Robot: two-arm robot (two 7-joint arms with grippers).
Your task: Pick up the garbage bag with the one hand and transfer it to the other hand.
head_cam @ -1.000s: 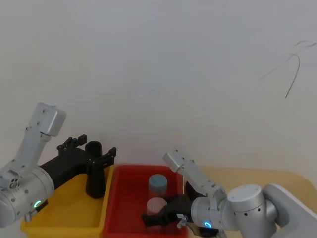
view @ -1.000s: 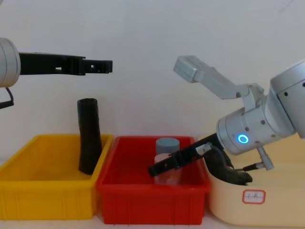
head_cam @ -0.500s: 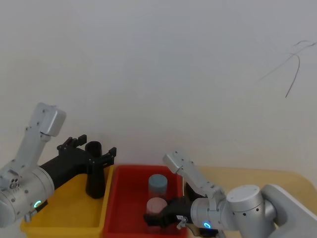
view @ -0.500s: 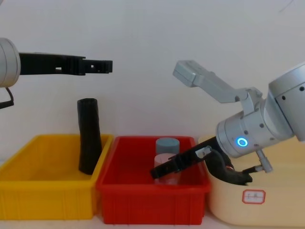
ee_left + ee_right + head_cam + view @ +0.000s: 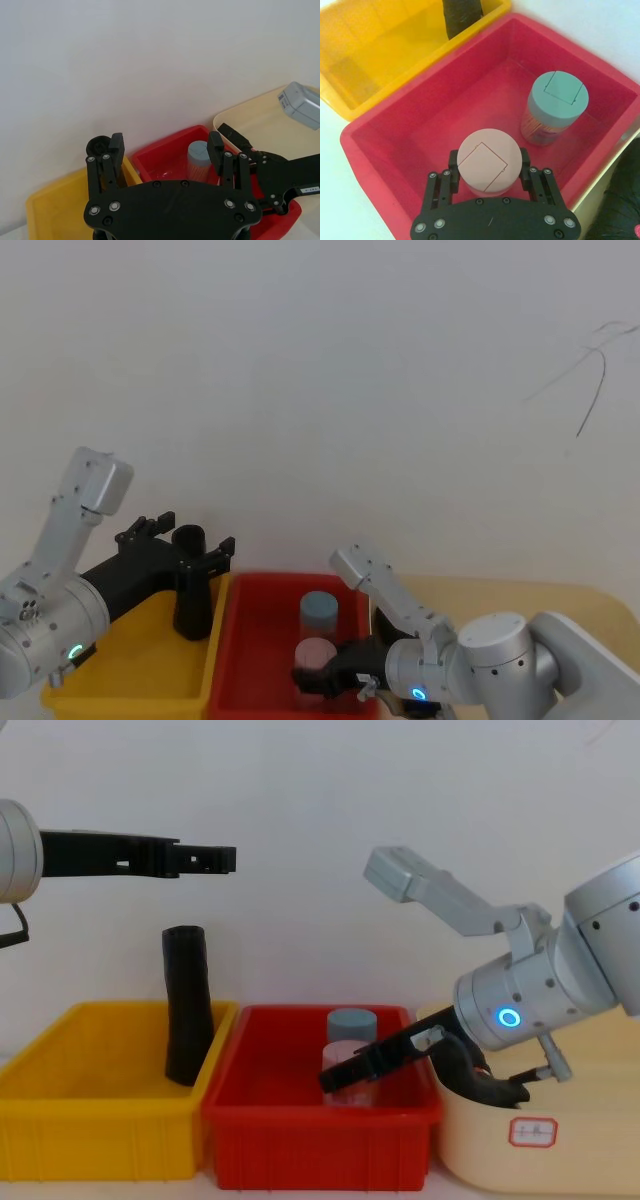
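The garbage bag [image 5: 468, 1072] is a wrinkled glossy black mass lying in the cream tray [image 5: 560, 1160] on the right; its edge [image 5: 620, 200] shows in the right wrist view. My right gripper [image 5: 330, 1078] reaches down into the red bin [image 5: 320, 1140], away from the bag. It has closed, and its fingers [image 5: 454, 162] stand on either side of a pink-lidded jar [image 5: 489, 159]. My left gripper [image 5: 225, 858] hangs open, high above the yellow bin [image 5: 100, 1140] and well above a slim black roll [image 5: 187, 1010].
A blue-lidded jar [image 5: 352, 1020] stands behind the pink one in the red bin. The slim roll leans in the yellow bin's right corner. The three containers stand side by side with a white wall behind them.
My right gripper has closed but stayed about where it was over the red bin. The left arm and the black roll have not moved.
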